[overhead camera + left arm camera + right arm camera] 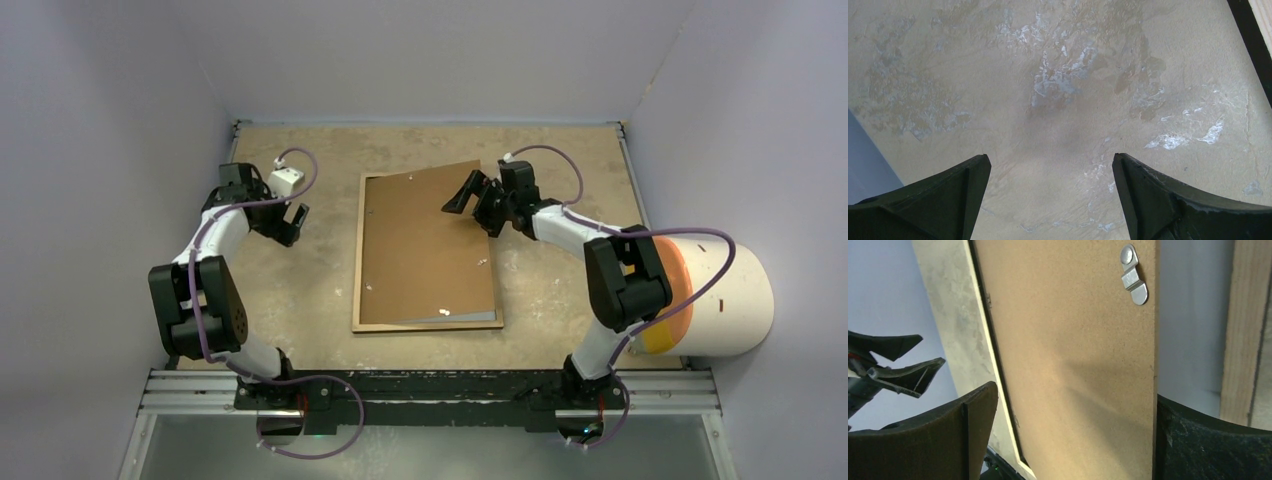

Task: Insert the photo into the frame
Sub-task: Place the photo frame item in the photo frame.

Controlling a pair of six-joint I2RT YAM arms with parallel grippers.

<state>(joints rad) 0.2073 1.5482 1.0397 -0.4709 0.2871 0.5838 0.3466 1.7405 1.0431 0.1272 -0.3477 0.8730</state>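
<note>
Frame [356, 262] lies flat on the table [310, 310], light wooden back up, between the two pincers. The right pincer's side of it is nearer to that pincer than the left side is to the left pincer. Inside its near rim, toward the arm bases from the right pincer, a thin strip of the photo [455, 317] shows, plain pale side up. A brown backing board [425, 240] lies on top, turned slightly askew, so its far corner juts past the frame's far rim.

The right pincer [462, 198] hangs over that far part of the board with its fingers spread wide, gripping nothing. In its wrist view the board fills the gap between them. A metal turn clip [1134, 275] sits ahead of the fingers near the board's edge, with more of the pale sheet beyond that edge. Whether the fingers touch the board cannot be told.

The left pincer [295, 222] is well to the left of the frame, fingers also spread, over bare mottled table. A white cylinder [735, 300] with an orange end stands behind the right arm.
</note>
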